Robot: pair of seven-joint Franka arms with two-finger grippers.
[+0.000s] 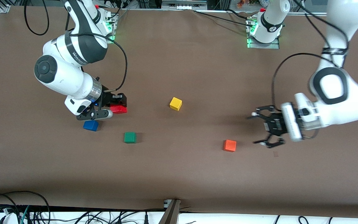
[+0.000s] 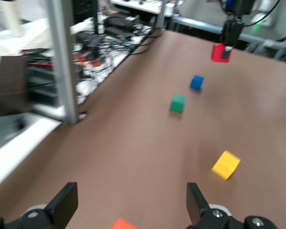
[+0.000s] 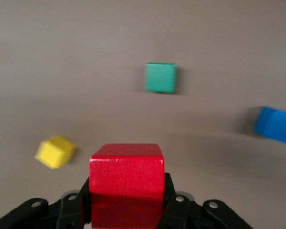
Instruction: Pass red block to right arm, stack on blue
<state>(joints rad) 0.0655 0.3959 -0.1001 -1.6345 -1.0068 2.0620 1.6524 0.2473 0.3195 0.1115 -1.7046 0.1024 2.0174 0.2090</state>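
Fingers (image 3: 76,205) of the right gripper (image 1: 114,108) clamped on the red block (image 1: 118,109), one on each side, block carried in the air above bare tabletop (image 1: 179,174) just beside the blue block (image 1: 90,125). Blue block resting on the tabletop toward the right arm's end, slightly nearer the front camera than the gripper's spot, apart from the red one and nothing on it. Green block (image 1: 130,137) near the blue one, a little nearer the front camera. Yellow block (image 1: 176,103) alone around the middle of the tabletop, farther from the front camera than the green one. Fingers (image 2: 194,204) of the left gripper (image 1: 264,129) spread wide and gripping nothing, over the left arm's end of the tabletop, drawing back. Orange block (image 1: 230,145) lying close by that gripper, toward the middle, apart from it.
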